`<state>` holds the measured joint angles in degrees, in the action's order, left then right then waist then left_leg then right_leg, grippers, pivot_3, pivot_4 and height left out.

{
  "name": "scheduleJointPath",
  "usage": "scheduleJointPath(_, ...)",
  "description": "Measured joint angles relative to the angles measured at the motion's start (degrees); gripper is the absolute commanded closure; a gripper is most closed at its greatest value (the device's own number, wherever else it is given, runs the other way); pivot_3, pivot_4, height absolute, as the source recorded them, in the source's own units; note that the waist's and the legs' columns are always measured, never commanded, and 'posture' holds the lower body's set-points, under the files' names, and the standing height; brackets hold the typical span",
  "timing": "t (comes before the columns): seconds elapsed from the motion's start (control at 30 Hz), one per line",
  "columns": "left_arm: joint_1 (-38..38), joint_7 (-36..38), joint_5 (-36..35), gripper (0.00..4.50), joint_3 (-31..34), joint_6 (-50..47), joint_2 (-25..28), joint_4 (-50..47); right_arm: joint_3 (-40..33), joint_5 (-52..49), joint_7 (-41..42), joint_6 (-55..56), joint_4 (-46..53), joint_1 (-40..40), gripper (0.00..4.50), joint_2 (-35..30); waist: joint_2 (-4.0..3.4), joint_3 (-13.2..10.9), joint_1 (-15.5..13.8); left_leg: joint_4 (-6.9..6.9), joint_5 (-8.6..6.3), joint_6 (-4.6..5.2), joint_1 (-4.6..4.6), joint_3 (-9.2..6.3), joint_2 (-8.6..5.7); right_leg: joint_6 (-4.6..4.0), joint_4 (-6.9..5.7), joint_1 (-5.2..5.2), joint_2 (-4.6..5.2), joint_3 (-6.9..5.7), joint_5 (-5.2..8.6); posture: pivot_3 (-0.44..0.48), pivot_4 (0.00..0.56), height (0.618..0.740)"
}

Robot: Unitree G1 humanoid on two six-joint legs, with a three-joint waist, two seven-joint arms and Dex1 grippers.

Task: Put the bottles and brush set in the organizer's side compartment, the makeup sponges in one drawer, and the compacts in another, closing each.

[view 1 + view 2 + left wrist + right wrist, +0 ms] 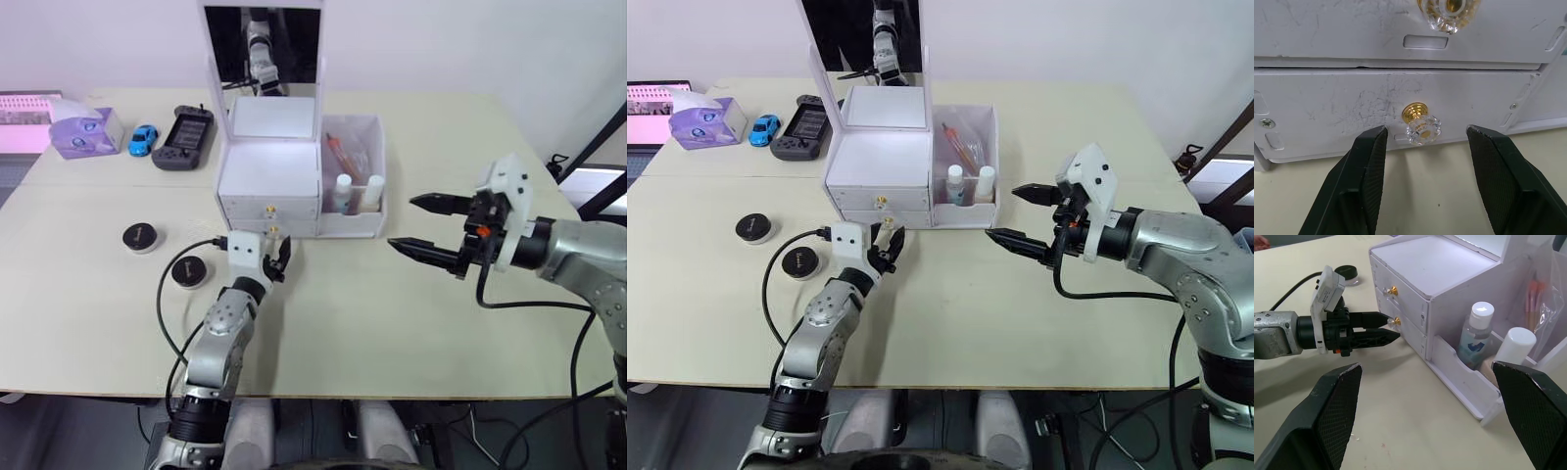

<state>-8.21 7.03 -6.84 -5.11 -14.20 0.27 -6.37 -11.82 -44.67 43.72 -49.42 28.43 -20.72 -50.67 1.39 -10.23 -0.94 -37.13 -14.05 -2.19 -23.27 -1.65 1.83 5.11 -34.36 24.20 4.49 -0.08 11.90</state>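
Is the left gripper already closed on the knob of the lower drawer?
No: the left gripper is open, its two fingers apart on either side of the lower drawer's knob, not touching it.

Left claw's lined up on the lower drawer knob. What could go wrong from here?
1. The left claw is open with the lower knob about midway between its fingers; once closed, they may still slip off it.
2. The organizer stands loose on the table and nothing braces it, so a pull may drag the whole box.
3. Both compacts still lie out beside the left arm, whose cable could sweep them.
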Motion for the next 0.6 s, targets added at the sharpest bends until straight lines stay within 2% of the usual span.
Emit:
scheduleJointPath(0.07, -0.65, 0.07, 0.05, 1.76, 0.09, 0.46, -0.35, 1.05, 0.08, 0.73, -0.05, 0.62, 0.00, 0.00, 0.00, 0.01, 0.00, 0.00, -0.13, -0.05, 0.00, 0.00, 0.00, 0.00, -0.01, 0.01, 0.00, -0.01, 0.00, 0.00, -0.01, 0.000, 0.150, 0.740)
scheduleJointPath(0.1, -0.74, 0.14, 0.08, 2.03, 0.12, 0.79, -0.35, 1.38, 0.12, 0.93, -0.07, 0.91, 0.00, 0.00, 0.00, 0.01, 0.00, 0.00, -0.13, -0.07, 0.00, 0.00, 0.00, 0.00, -0.01, 0.01, 0.00, -0.02, 0.00, 0.00, -0.02, 0.000, 0.150, 0.740)
scheduleJointPath(0.17, -1.06, 0.19, 0.13, 2.65, 0.20, 1.28, -0.40, 1.95, 0.26, 1.45, -0.07, 1.25, 0.00, 0.00, 0.00, 0.02, 0.00, 0.00, -0.05, -0.14, 0.00, 0.00, 0.00, 0.00, 0.00, 0.01, 0.01, -0.04, 0.00, 0.00, -0.03, 0.000, 0.150, 0.740)
scheduleJointPath(0.27, -1.36, 0.09, 0.17, 4.07, 0.57, 1.79, -0.55, 2.63, 0.42, 1.97, 0.03, 1.61, 0.00, 0.00, 0.00, 0.02, 0.00, 0.00, 0.05, -0.15, 0.00, 0.00, 0.00, 0.01, -0.01, 0.01, 0.02, -0.06, 0.01, 0.01, -0.03, 0.000, 0.150, 0.740)
scheduleJointPath(0.3, -1.36, 0.16, 0.17, 4.22, 0.54, 2.07, -0.66, 2.83, 0.52, 2.17, 0.09, 1.74, 0.00, 0.00, 0.00, 0.02, 0.00, 0.00, -0.01, -0.15, 0.00, 0.00, -0.01, 0.00, -0.01, 0.01, 0.01, -0.06, 0.01, 0.01, -0.04, 0.000, 0.150, 0.740)
scheduleJointPath(0.6, -0.29, 1.01, 0.64, 4.22, -0.05, 2.27, 0.21, 1.59, 2.12, 3.92, 0.79, 2.55, 0.00, 0.30, 0.00, 0.04, 0.00, 0.00, -0.06, -0.09, 0.00, 0.00, -0.03, 0.00, -0.02, 0.01, 0.04, -0.05, 0.01, 0.01, -0.04, 0.000, 0.150, 0.740)
